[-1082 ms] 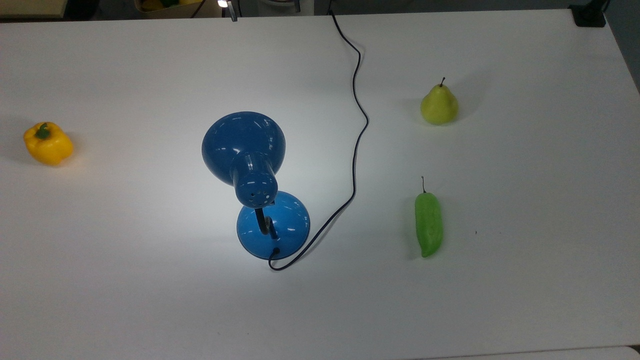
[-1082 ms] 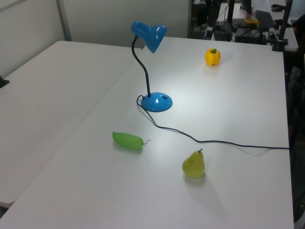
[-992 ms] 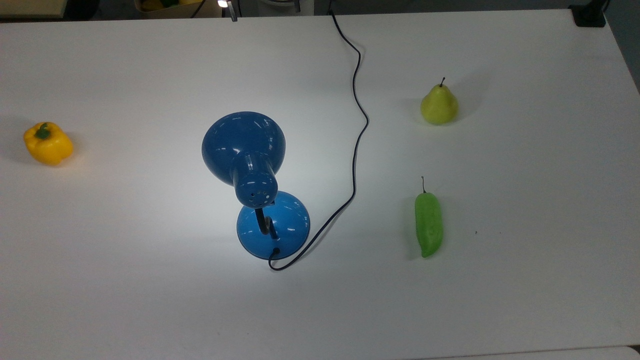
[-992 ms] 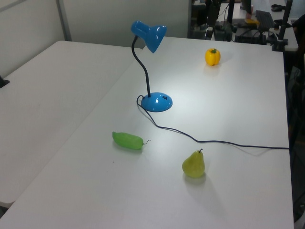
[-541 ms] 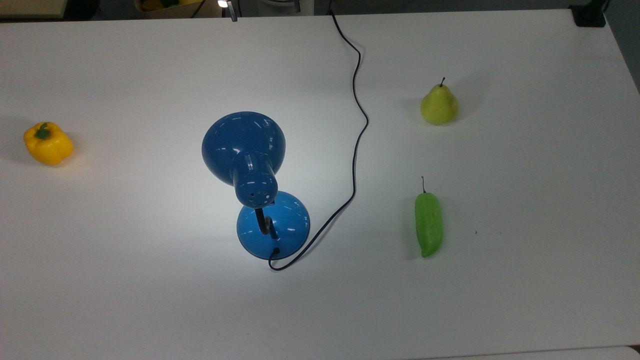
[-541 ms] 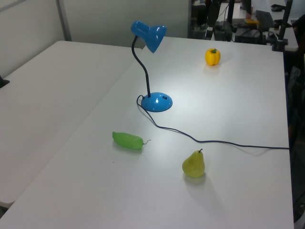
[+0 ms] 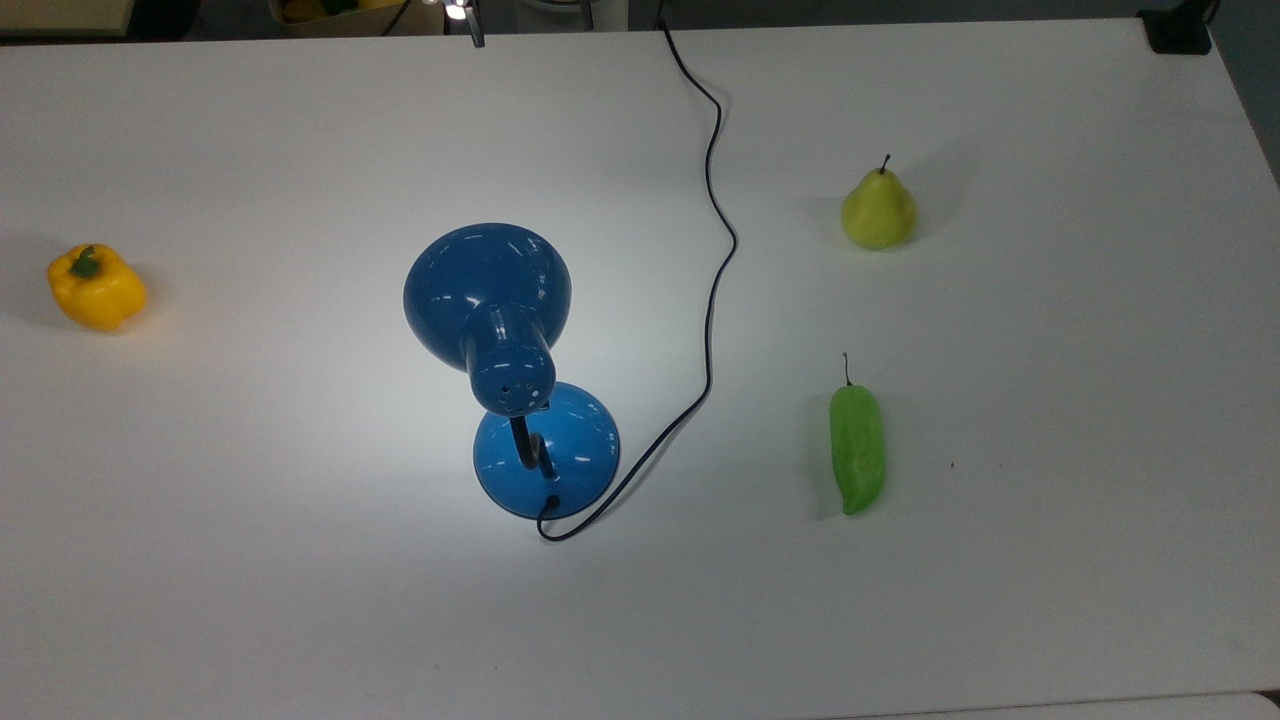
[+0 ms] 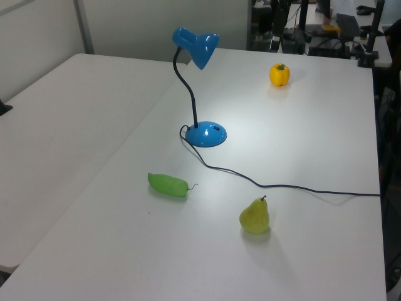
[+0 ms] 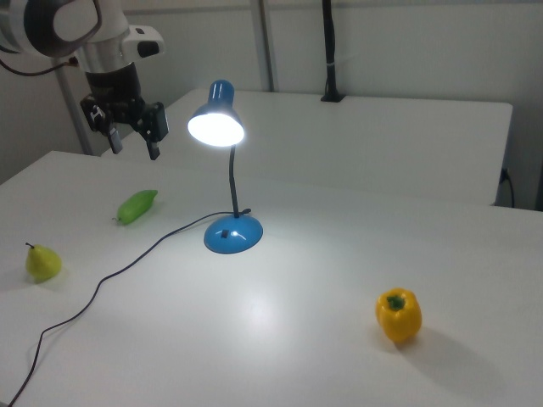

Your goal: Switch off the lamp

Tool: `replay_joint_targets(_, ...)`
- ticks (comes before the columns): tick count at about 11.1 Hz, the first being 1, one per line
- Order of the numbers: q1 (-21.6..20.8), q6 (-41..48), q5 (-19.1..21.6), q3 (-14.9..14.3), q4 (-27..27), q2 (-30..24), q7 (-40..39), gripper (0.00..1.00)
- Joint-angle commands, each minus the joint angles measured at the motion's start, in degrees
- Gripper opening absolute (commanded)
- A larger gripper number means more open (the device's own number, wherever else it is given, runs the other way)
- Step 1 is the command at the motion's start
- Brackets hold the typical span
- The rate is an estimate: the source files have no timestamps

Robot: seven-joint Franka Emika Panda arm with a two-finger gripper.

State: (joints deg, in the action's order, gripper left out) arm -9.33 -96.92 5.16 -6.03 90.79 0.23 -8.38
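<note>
Table [image 7: 1050, 620] white, spans all views. Lamp [image 7: 505, 345] at top view's centre, lit, shade [image 9: 216, 125] glowing. Gripper [image 9: 132, 144] upper left in right view, fingers spread, holding nothing, apart from lamp. Bell pepper [image 7: 96, 288] far left in top view; chili [image 7: 857, 448] and pear [image 7: 878, 210] right.

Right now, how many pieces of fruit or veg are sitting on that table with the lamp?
3. A yellow bell pepper sits at the top view's far left, a pear at its upper right, and a long green pepper below the pear. None looks hidden.
</note>
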Motion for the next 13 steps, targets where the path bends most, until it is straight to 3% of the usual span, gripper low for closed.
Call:
replay_joint_targets(1, -0.6, -0.47, -0.15, -0.3, 1.14, -0.58, -0.93, 0.33)
replay_joint_targets(7, -0.6, -0.47, -0.06, -0.3, 1.32, -0.58, -1.02, 0.29)
replay_joint_targets(10, -0.6, -0.64, 0.02, -0.22, 1.76, -0.58, -1.02, 0.06)
replay_joint_targets(13, -0.69, -0.82, 0.55, -0.21, 1.85, -0.49, -1.11, 0.0)
